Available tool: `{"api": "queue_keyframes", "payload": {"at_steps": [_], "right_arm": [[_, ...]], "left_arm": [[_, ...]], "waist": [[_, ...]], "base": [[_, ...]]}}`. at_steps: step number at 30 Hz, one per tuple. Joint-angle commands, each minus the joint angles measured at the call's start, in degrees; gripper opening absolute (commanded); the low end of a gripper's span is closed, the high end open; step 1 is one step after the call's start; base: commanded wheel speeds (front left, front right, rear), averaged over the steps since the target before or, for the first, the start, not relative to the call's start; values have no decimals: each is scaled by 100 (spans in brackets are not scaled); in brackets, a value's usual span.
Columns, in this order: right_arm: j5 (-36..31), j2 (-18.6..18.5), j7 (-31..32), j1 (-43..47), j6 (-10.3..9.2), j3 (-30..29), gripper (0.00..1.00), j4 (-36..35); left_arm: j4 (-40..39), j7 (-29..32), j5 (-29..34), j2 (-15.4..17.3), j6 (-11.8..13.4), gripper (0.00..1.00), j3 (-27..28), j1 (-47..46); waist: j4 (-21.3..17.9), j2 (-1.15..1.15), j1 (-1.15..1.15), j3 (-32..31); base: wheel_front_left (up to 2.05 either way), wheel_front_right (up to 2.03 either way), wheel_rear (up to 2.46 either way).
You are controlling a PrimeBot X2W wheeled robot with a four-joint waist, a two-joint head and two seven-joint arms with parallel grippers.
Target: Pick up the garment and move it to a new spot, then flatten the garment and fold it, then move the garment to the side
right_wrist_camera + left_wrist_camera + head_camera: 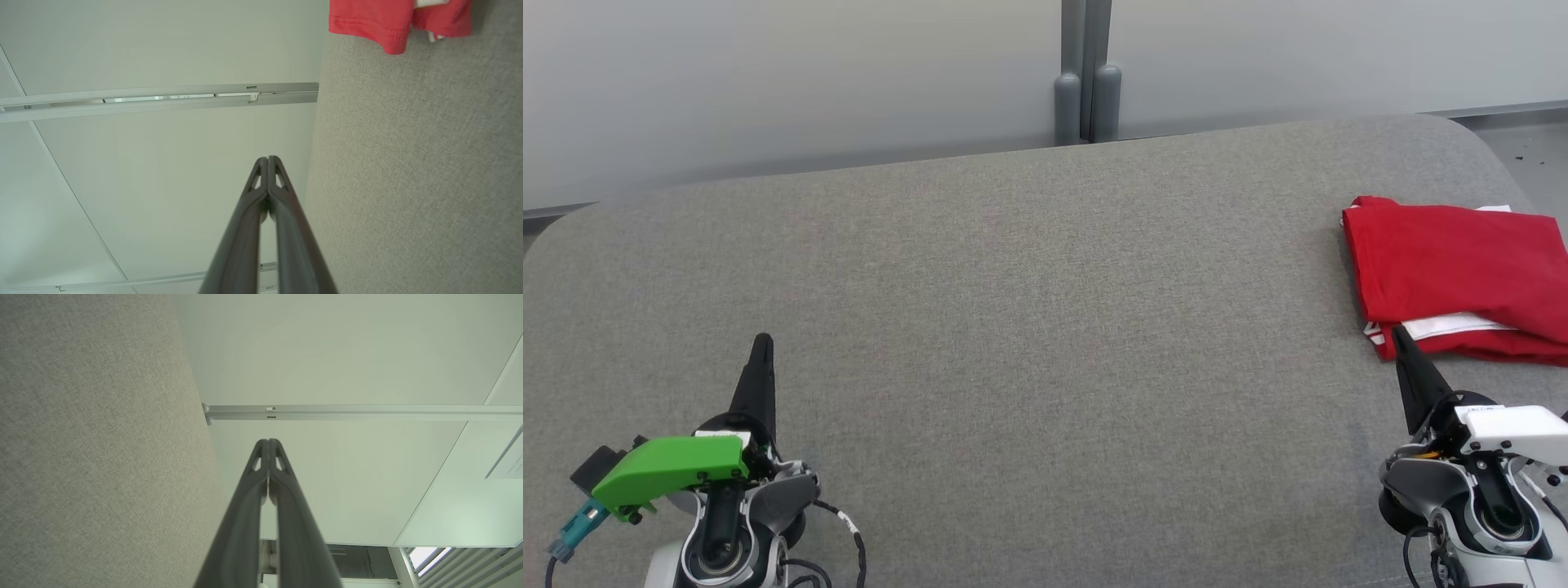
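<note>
Grey cushion (1045, 327) bears the folded garment (1454, 261), cropped at right.

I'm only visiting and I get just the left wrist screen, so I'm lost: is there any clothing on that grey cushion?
Observer: Yes. The head view shows a red garment lying folded at the right edge of the cushion.
Operator: Is anything holding it?
Observer: No. The right tool is shut and grips nothing; it sits by the garment's near corner.
Operator: Is it plain red?
Observer: Not quite. White trim shows between the red layers.
</note>
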Motion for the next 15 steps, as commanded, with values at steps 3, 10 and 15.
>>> {"api": "queue_keyframes", "payload": {"at_steps": [3, 10, 15], "right_arm": [[26, -30, 15, -37, 3, -15, 0, 11], [25, -30, 16, -37, 2, -16, 0, 11], [25, -29, 16, -37, 2, -15, 0, 11]], "left_arm": [[20, 21, -21, -3, -36, 0, 23, -50], [20, 22, -20, -3, -36, 0, 24, -50], [20, 23, -19, -3, -36, 0, 24, -50]], "waist": [[0, 0, 0, 0], [0, 0, 0, 0], [0, 0, 0, 0]], "base": [[0, 0, 0], [0, 0, 0], [0, 0, 0]]}}
